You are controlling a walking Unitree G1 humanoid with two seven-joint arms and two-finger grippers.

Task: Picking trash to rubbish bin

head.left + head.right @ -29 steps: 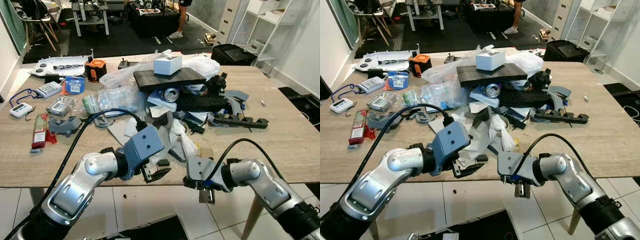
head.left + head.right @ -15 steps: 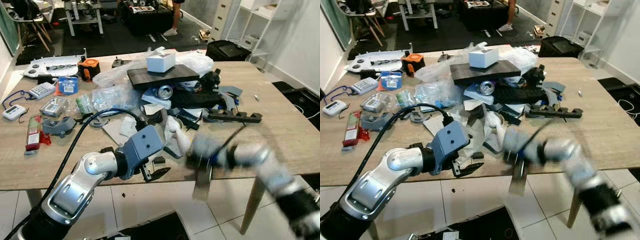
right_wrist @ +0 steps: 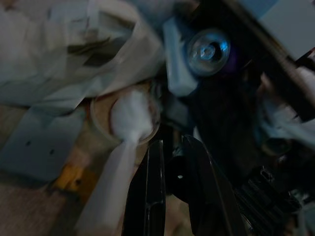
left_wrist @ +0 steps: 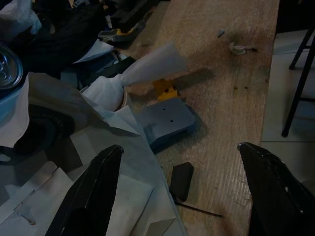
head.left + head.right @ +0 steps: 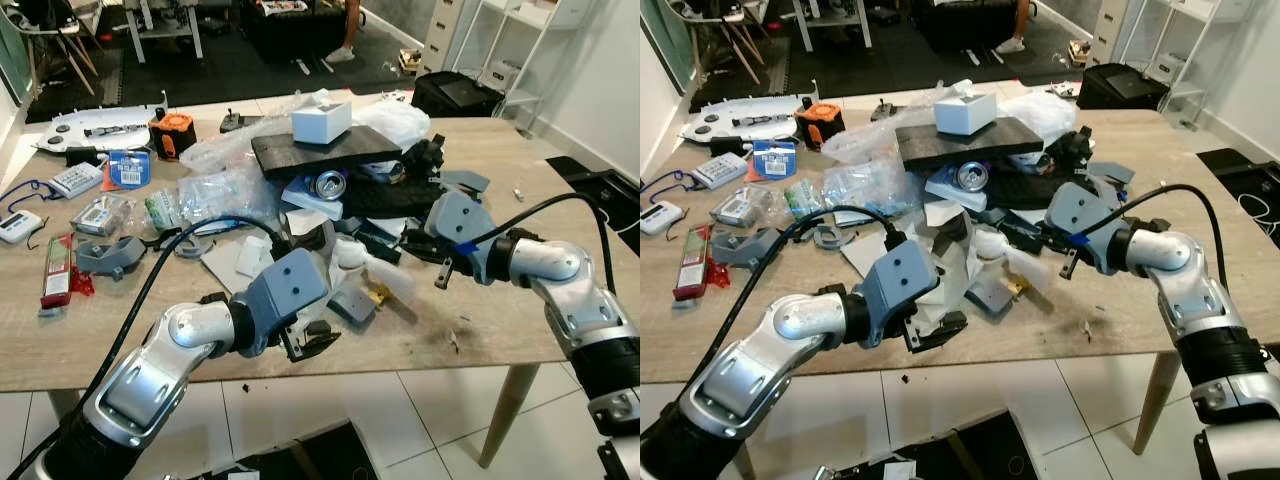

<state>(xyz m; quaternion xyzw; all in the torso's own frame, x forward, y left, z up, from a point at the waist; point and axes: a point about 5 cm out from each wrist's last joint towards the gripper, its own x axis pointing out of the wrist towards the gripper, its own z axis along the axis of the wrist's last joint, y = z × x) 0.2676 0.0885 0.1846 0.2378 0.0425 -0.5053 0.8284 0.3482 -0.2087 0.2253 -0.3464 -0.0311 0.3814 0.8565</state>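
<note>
Right gripper (image 5: 441, 277) hovers, fingers nearly closed and empty, beside the twisted white paper wad (image 5: 352, 254). Left gripper (image 5: 312, 342) gapes open over the wooden table (image 5: 520, 300).

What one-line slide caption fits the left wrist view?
Open left claw hovers above white twisted tissue, grey plate and paper scraps on the wooden table.

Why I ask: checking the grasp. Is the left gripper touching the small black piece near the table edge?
Apart. In the left wrist view, the left gripper has both fingers spread wide, bare wood lying between the right one and the small black piece.
</note>
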